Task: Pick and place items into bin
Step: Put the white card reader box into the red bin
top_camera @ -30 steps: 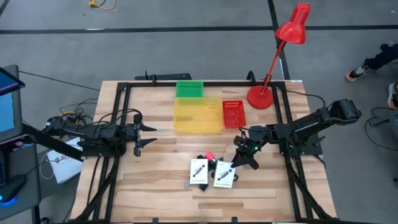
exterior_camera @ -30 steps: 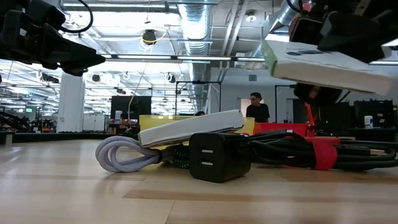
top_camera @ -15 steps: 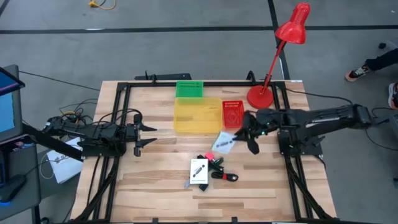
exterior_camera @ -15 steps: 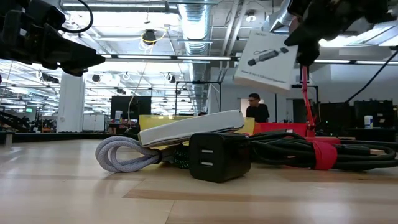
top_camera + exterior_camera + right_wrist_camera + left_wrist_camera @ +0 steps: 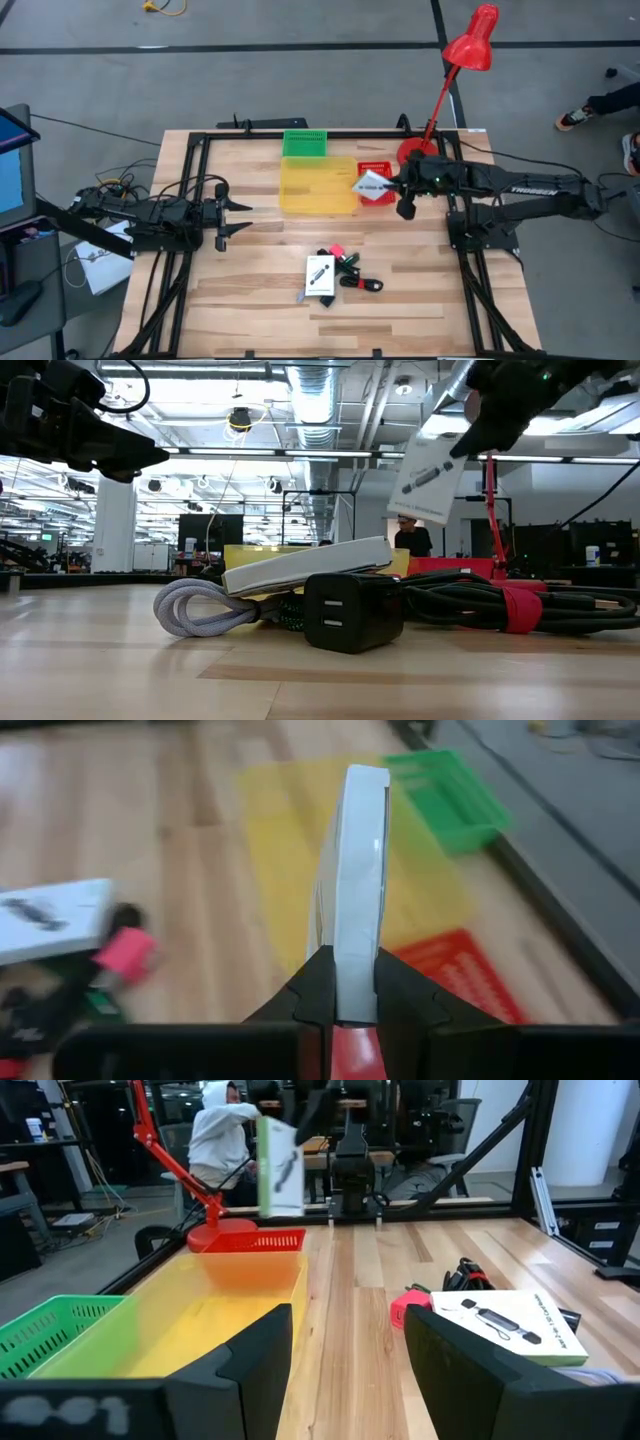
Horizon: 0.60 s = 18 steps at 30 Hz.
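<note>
The yellow bin (image 5: 317, 186) lies open from above, with bare table (image 5: 260, 270) in front of it. The right gripper (image 5: 392, 190) and its white package (image 5: 373, 185) hang over the red basket (image 5: 375, 172). The red lamp (image 5: 445, 85) crowds that corner. The left gripper (image 5: 238, 217) leaves the bin's left approach open.

The scene is evenly and brightly lit from overhead; ceiling strip lights (image 5: 300, 452) glare in the low view. The held white package (image 5: 279, 1168) is motion-blurred, and shadows are soft.
</note>
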Each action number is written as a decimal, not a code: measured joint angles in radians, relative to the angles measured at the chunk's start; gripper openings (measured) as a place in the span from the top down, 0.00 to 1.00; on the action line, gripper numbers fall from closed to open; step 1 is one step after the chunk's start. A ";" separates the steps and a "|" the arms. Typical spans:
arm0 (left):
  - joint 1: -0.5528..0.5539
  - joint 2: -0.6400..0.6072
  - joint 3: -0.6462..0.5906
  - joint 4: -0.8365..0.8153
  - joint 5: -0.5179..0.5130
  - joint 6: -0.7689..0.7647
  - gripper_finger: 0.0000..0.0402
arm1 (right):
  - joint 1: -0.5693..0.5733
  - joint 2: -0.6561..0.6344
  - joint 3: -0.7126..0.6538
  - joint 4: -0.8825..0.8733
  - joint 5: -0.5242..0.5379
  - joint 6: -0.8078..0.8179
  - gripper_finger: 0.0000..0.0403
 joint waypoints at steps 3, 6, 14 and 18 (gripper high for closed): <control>0.000 0.000 0.000 0.000 0.000 0.004 0.54 | -0.062 0.001 0.000 -0.029 0.001 -0.045 0.89; 0.000 0.000 0.000 0.000 0.000 -0.003 0.54 | -0.132 0.002 0.000 -0.050 0.001 -0.085 0.89; 0.000 0.000 0.000 0.000 0.000 0.001 0.54 | -0.289 0.002 0.000 -0.073 -0.079 -0.164 0.89; 0.000 0.000 0.000 0.000 0.000 0.006 0.54 | -0.329 0.003 0.000 -0.078 -0.171 -0.177 0.89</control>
